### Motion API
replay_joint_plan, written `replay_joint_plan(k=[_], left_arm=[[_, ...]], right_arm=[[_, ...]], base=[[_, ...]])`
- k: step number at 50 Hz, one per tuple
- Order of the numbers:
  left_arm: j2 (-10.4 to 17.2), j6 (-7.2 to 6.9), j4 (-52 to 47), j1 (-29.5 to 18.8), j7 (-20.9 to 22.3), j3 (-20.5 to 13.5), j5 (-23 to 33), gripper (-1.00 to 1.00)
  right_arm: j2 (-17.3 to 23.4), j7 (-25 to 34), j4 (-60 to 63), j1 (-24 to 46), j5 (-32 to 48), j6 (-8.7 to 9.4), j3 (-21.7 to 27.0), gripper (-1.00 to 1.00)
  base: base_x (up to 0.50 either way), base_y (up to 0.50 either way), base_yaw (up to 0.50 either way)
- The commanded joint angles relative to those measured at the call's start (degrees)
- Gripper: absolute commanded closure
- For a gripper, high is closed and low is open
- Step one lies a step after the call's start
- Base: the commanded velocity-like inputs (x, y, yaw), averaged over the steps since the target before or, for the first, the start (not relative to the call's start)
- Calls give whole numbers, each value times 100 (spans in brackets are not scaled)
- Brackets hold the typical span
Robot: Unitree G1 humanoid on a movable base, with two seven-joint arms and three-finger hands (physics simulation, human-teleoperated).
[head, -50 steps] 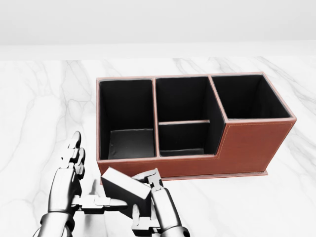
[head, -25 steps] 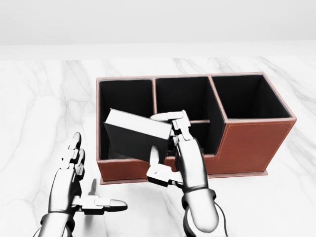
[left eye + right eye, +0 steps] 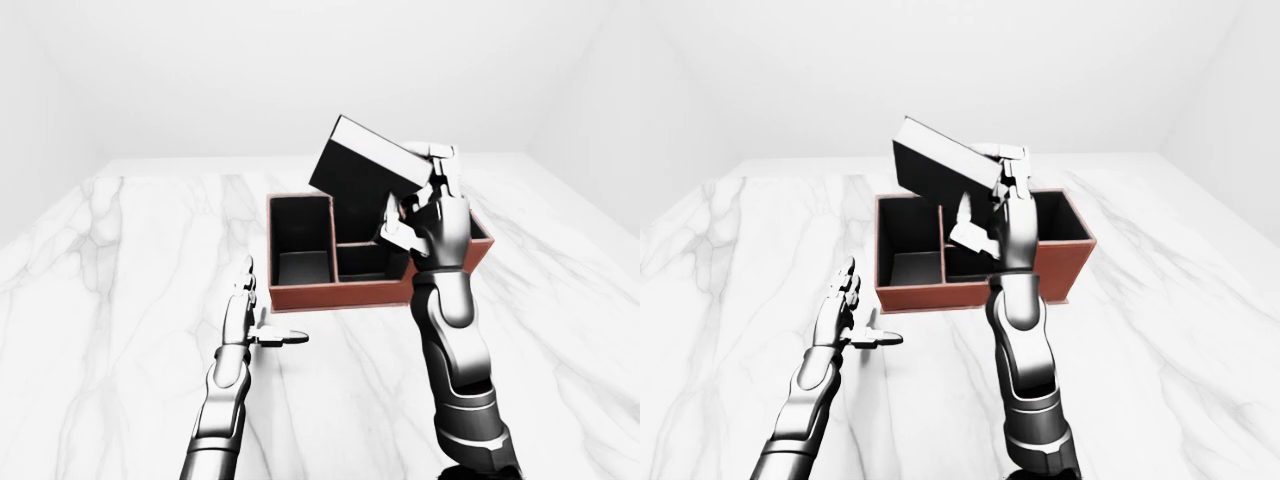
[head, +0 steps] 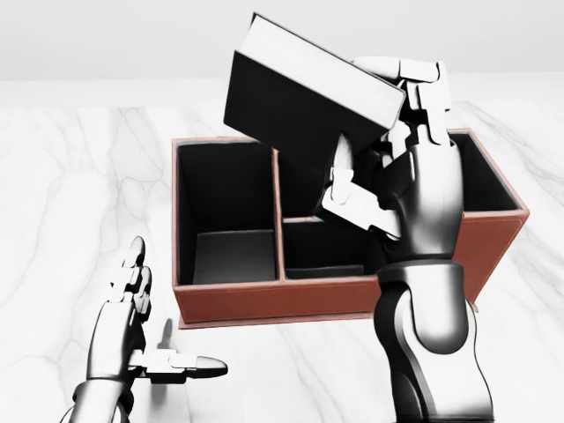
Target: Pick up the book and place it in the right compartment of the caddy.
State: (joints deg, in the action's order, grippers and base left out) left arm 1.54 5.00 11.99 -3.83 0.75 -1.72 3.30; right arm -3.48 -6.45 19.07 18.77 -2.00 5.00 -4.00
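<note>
The book (image 4: 304,97), dark with a white page edge, is held tilted in the air above the middle of the caddy (image 4: 264,300). My right hand (image 4: 388,141) is shut on the book's right end, its arm rising in front of the caddy's right part. The caddy is a brown leather box with black-lined compartments; the left one (image 4: 227,211) shows fully, the right one (image 4: 489,181) is partly hidden by my right arm. My left hand (image 4: 141,326) is open and empty, low at the left of the caddy, above the marble table (image 4: 79,194).
The white marble table (image 3: 120,260) stretches wide around the caddy. Plain white walls (image 3: 790,70) stand beyond the table's far edge.
My right hand has lifted the book from low near the caddy's front wall up above the caddy and somewhat to the right. The left hand has not moved.
</note>
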Motion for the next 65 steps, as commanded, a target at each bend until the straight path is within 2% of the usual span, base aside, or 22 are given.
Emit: replay_joint_plan(k=[1, 12, 23, 38, 65], left_arm=[[3, 0, 34, -18, -6, -3, 2, -100], [5, 0, 19, -13, -8, -8, -4, -100], [2, 0, 73, -23, -23, 2, 21, -100], [-3, 0, 33, -1, -24, 14, 41, -100], [4, 0, 130, -50, -38, 2, 38, -100]], right_arm=[[439, -321, -18, 899, -519, 0, 639, 100], [915, -473, -764, 1282, -783, 0, 1015, 100], [1294, -392, -1533, 1333, -851, 0, 1274, 100], [1574, -355, -2492, 1411, -813, 0, 1419, 100], [1977, -424, -3394, 1705, -992, 0, 1636, 100]], base=[[0, 0, 0], [0, 0, 0], [0, 0, 0], [0, 0, 0], [0, 0, 0]])
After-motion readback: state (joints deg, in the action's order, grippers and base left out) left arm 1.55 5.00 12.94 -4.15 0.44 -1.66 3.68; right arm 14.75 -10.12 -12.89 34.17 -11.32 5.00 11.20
